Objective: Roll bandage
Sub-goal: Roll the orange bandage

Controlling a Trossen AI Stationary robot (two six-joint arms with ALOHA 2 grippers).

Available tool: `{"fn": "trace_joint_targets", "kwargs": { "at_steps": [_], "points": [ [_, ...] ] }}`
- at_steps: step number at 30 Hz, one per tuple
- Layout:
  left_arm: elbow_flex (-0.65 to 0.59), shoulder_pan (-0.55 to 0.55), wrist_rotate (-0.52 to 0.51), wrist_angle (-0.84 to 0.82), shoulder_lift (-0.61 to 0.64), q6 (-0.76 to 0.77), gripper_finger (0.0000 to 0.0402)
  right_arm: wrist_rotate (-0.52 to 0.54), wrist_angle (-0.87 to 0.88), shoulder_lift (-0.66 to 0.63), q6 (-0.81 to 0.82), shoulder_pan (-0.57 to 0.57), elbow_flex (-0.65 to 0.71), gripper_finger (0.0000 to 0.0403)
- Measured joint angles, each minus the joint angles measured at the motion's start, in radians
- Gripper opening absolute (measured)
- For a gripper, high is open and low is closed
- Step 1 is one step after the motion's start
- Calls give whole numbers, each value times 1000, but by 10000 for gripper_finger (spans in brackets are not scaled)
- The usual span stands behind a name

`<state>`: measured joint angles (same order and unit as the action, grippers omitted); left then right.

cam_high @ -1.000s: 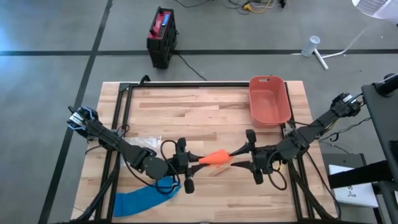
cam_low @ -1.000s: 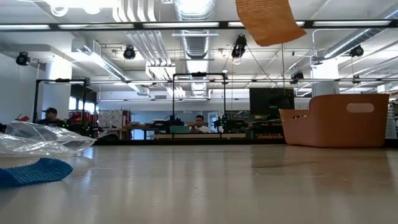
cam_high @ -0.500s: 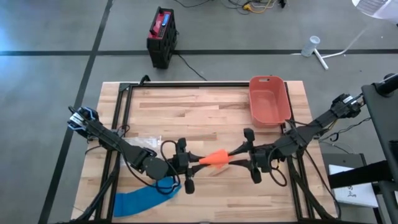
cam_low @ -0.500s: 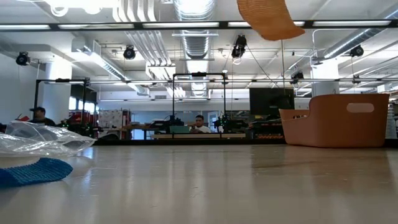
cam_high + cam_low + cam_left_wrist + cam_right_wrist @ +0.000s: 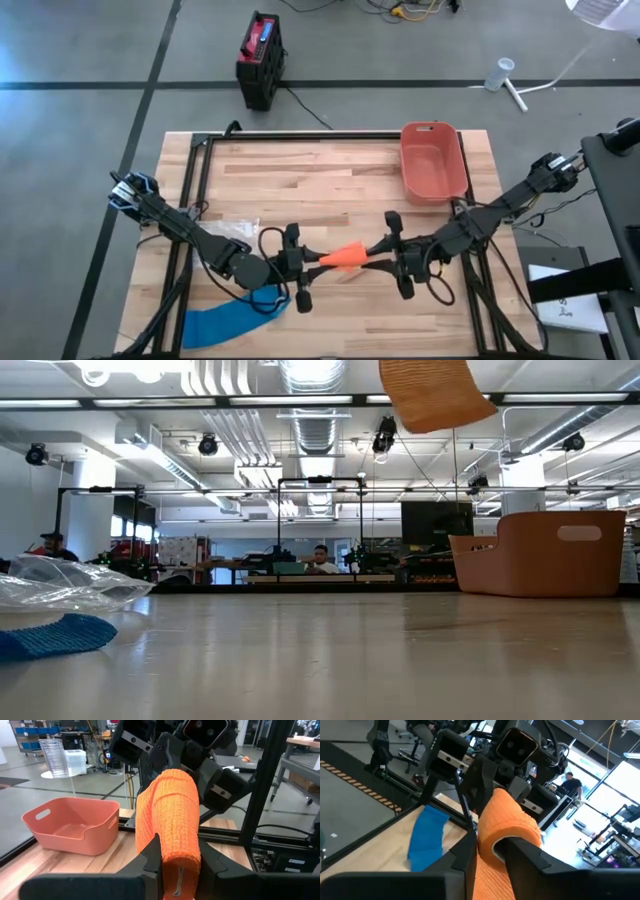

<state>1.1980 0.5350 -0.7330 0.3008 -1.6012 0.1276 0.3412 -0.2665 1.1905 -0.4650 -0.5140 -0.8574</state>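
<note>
An orange bandage (image 5: 345, 256), partly rolled, is held in the air over the table's near middle between my two grippers. My left gripper (image 5: 316, 262) is shut on its left end and my right gripper (image 5: 374, 251) is still closing on its right end; they face each other. The low view shows only the bandage's lower edge (image 5: 435, 395), high above the tabletop. The left wrist view shows the bandage (image 5: 170, 815) as a thick folded band. The right wrist view shows it (image 5: 509, 817) as a rounded roll. My left gripper pinches the bandage's left end (image 5: 172, 862) between its two fingers, coming level from the table's left. The bandage is lifted clear of the table and runs on toward my right gripper. My right gripper is closing its two fingers on the bandage's rolled right end (image 5: 495, 840), coming level from the table's right. The roll is lifted clear of the table; how many layers lie between the fingers cannot be seen.
A blue bandage (image 5: 230, 318) lies flat near the table's front left corner. A clear plastic bag (image 5: 232, 228) lies behind my left arm. A red bin (image 5: 433, 160) stands at the far right. A black frame (image 5: 300, 136) runs round the table's edges.
My right gripper has moved a little toward the table's left, closer to my left gripper, and the orange bandage between them has become shorter. My left gripper has stayed shut on it, and my right gripper has been closing on it.
</note>
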Motion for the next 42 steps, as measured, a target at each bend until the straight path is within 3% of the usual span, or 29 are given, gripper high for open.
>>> {"fn": "trace_joint_targets", "kwargs": {
  "at_steps": [10,18,23,27,33,42],
  "points": [
    [0,-1,-3,-4,0,-69,75,-9,9,-5,3,11,0,9],
    [6,6,-60,-22,62,-221,168,6,7,-138,26,15,0,10],
    [6,-36,-67,20,44,-102,230,6,14,-205,38,16,-2,9],
    [5,-69,-66,125,-33,-89,258,6,25,-216,49,18,-2,9],
    [3,-102,67,309,-114,-34,263,85,53,-190,45,19,-2,9],
    [3,-151,56,345,-159,22,215,69,53,-160,34,19,-1,9]
  ]
}}
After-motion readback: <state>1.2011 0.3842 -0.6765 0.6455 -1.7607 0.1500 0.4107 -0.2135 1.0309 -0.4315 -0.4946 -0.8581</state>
